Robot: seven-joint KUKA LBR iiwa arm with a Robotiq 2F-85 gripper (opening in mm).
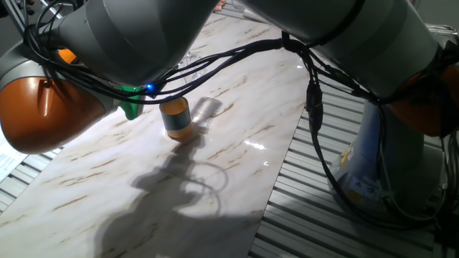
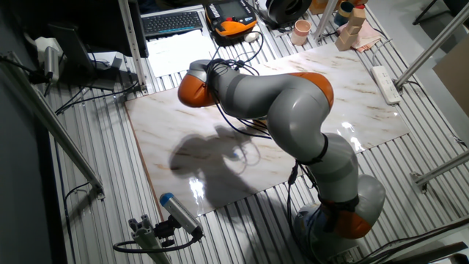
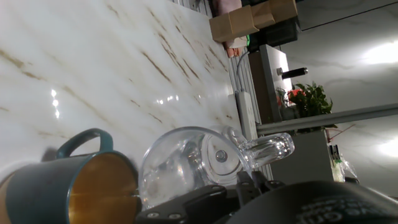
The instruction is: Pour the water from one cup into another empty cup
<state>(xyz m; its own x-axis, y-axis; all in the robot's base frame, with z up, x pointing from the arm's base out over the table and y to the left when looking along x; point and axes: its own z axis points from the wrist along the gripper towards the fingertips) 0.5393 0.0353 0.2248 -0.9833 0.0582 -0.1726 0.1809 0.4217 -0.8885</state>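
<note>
In the hand view my gripper (image 3: pixel 210 186) is shut on the clear glass cup (image 3: pixel 180 168). The glass lies tilted far over on its side, handle (image 3: pixel 267 146) pointing right, its mouth toward the teal cup (image 3: pixel 74 186). The teal cup stands just left of it and shows its orange inside and its handle. Any water in the glass is too faint to make out. In one fixed view the teal cup (image 1: pixel 176 118) stands upright on the marble table (image 1: pixel 237 165), right beside a green part of my hand (image 1: pixel 131 107). The cables partly hide the glass there.
My arm (image 2: pixel 293 103) spans the middle of the marble table (image 2: pixel 366 110). A pinkish-beige cup (image 2: pixel 301 31) and wooden blocks (image 2: pixel 355 22) stand at the far edge, and a power strip (image 2: pixel 385 82) lies along the side. Black cables (image 1: pixel 315 107) hang from the arm.
</note>
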